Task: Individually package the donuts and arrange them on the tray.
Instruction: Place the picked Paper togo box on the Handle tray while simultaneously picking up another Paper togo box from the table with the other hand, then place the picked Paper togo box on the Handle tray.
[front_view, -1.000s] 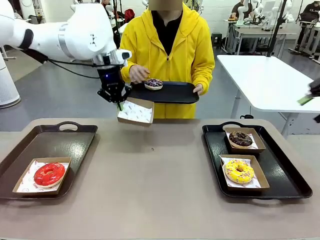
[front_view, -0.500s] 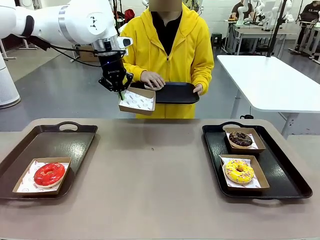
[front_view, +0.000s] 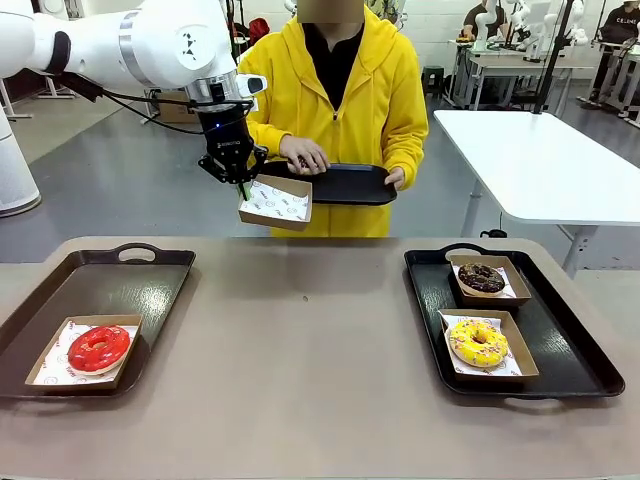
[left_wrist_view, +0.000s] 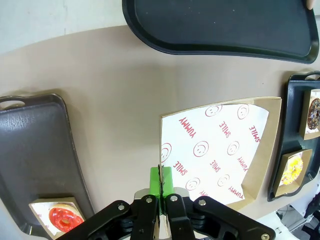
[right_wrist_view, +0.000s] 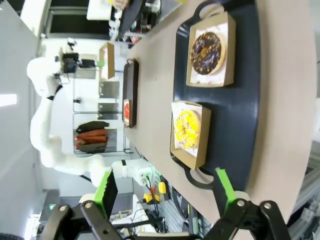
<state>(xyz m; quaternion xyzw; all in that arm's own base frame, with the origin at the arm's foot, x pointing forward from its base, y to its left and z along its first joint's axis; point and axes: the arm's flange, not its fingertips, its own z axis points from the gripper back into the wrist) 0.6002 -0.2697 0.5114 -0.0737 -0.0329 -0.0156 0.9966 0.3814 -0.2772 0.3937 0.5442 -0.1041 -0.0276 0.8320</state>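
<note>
Boxed: red donut (front_view: 98, 347) near-left tray (front_view: 150, 275); chocolate donut (front_view: 481, 277) and yellow donut (front_view: 477, 342) right tray (front_view: 570, 350).
Left fingers (front_view: 240, 184): we've pinched the empty box (front_view: 277, 203), far side.
Right fingers (right_wrist_view: 167, 192): wide, empty.
Left: fourth donut, under the person's hand (front_view: 303, 156).

The middle of the counter (front_view: 310, 360) lies bare from its near edge to its far edge, an open lane between the left tray (front_view: 90, 300) and the right tray (front_view: 570, 350). The left tray's far half is free; a boxed red donut (front_view: 98, 347) fills its near right corner. Above the far edge, the left gripper (front_view: 240, 185), clamped on an empty box (front_view: 276, 203), crowds against the person's hand (front_view: 303, 156) and their held tray (front_view: 345, 185). Two boxed donuts block the right tray's left side.
</note>
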